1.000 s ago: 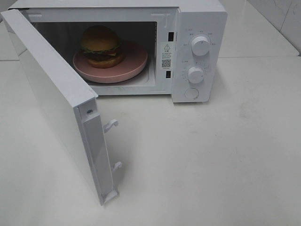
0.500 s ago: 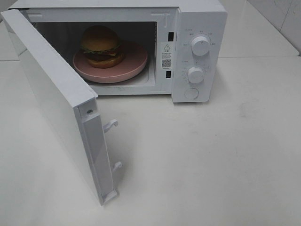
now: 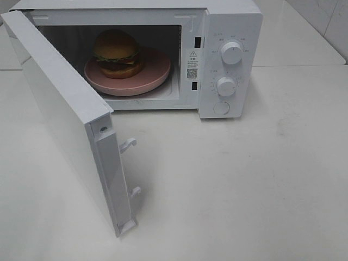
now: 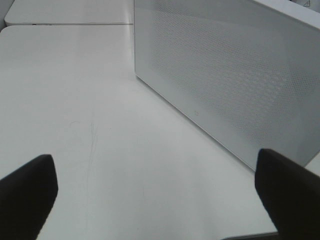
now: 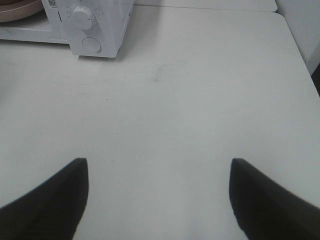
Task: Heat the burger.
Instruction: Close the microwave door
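The burger (image 3: 116, 51) sits on a pink plate (image 3: 155, 73) inside the white microwave (image 3: 231, 22), whose door (image 3: 60, 114) is swung wide open towards the front left. Neither arm shows in the exterior view. In the left wrist view my left gripper (image 4: 155, 195) is open and empty, low over the table, facing the door's perforated outer face (image 4: 235, 75). My right gripper (image 5: 157, 200) is open and empty over bare table, well away from the microwave's control panel (image 5: 95, 25). A sliver of the pink plate (image 5: 17, 6) shows there; the burger's bottom edge just shows too.
The control panel carries two round knobs (image 3: 232, 53) (image 3: 226, 86) and a round button (image 3: 221, 107). Latch hooks (image 3: 128, 144) stick out from the door's free edge. The white table (image 3: 244, 185) spreads out in front and to the right of the microwave.
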### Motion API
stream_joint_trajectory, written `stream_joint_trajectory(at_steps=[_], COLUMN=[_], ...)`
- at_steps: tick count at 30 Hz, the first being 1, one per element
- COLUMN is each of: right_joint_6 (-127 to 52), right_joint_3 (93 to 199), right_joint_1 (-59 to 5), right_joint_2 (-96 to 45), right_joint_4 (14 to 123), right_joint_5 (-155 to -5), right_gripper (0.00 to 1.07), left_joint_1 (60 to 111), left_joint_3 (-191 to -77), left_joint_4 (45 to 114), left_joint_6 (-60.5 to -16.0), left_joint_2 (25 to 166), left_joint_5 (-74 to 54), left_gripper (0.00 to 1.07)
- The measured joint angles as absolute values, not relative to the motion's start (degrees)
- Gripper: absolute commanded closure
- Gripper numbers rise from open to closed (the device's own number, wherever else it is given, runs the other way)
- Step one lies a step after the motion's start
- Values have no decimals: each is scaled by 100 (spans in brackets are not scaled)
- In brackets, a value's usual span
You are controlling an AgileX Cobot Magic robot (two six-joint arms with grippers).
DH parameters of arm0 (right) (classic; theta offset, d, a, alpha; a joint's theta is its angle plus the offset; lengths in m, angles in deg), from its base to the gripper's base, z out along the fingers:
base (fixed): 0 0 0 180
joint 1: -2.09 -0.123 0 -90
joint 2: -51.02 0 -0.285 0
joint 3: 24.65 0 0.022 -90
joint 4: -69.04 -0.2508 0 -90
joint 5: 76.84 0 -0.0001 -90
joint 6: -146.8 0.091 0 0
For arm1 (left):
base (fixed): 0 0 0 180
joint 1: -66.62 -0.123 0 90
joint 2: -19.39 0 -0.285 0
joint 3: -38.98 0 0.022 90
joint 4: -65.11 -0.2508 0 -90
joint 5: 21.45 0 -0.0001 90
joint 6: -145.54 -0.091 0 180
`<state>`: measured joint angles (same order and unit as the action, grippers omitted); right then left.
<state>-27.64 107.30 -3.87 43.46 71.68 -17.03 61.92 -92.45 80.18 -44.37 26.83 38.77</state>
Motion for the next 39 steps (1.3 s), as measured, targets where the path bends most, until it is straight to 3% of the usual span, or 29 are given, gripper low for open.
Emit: stream_joint_trajectory(at_steps=[11, 22, 27, 28, 29, 31, 32, 34, 35, 39], right_joint_6=[-2764, -2764, -2764, -2764, -2764, -2764, -2764, -2764, -2764, -2764], right_joint_3=[10730, 10730, 10730, 10730, 10730, 10730, 10730, 10730, 10730, 10730], right_joint_1=[-387, -387, -387, -387, -387, -387, -387, -387, -387, -387], right_joint_2=[4346, 4346, 4346, 4346, 4346, 4346, 4346, 4346, 4346, 4346], right_joint_4=[7168, 7168, 7168, 7168, 7168, 7168, 7168, 7168, 7168, 7168], right_joint_5=[-1703, -1708, -1708, -1708, -1708, -1708, -1708, -1708, -1708, -1708], right_gripper=[32, 32, 32, 32, 32, 32, 32, 32, 32, 32], left_joint_1=[6192, 6192, 6192, 6192, 6192, 6192, 6192, 6192, 6192, 6192], left_joint_3=[-9262, -9394, -9394, -9394, -9394, -9394, -9394, -9394, -9394, -9394], left_joint_4=[8018, 8024, 8018, 8018, 8018, 8018, 8018, 8018, 8018, 8024], left_joint_6=[-4432, -4432, -4432, -4432, -4432, -4432, -4432, -4432, -4432, -4432], left_joint_2=[2683, 3382, 3995, 3995, 4218, 4327, 4608, 4740, 5009, 5307], left_joint_5=[3831, 3058, 2485, 2485, 2399, 2376, 2279, 2210, 2032, 1700], left_gripper=[7, 21, 41, 41, 51, 55, 65, 71, 82, 94])
